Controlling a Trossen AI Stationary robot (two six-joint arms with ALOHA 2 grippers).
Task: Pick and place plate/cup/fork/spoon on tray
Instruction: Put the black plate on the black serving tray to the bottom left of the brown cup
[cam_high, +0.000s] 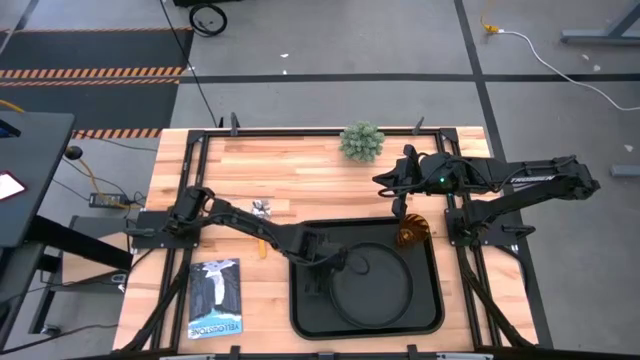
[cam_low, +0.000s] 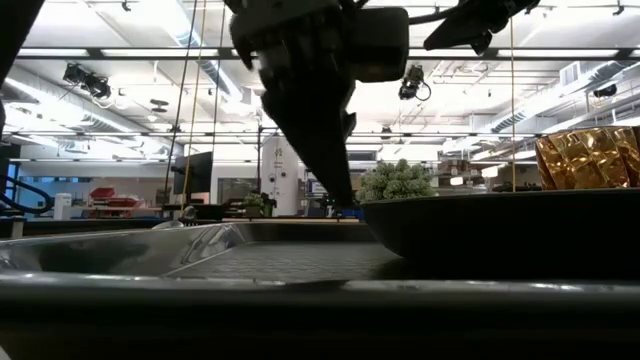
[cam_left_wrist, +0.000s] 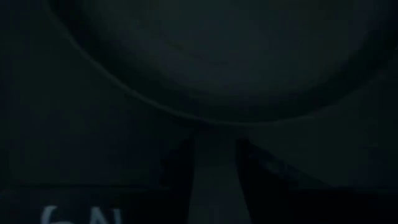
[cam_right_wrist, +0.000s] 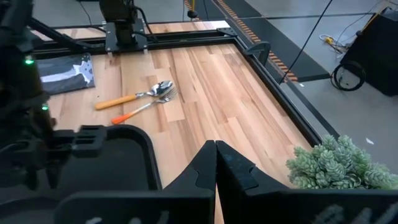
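Observation:
The round black plate (cam_high: 375, 285) lies inside the black tray (cam_high: 305, 310) at the table's near side. My left gripper (cam_high: 347, 262) reaches in from the left and is part open by the plate's left rim. The amber cup (cam_high: 410, 232) is at the tray's far right corner. The fork (cam_right_wrist: 144, 107) and the spoon (cam_right_wrist: 134, 98) lie side by side on the wood left of the tray. My right gripper (cam_high: 384, 188) hangs shut and empty above the table, beyond the cup. My left gripper holds nothing; the plate's rim is beyond its fingertips, not between them. The fingers (cam_low: 343, 195) come from above, pointing down. The plate sits level in the tray.
A green spiky plant ball (cam_high: 361, 141) stands at the table's far edge. A booklet (cam_high: 215, 298) lies at the near left. Bare wood shows between the cutlery and the plant.

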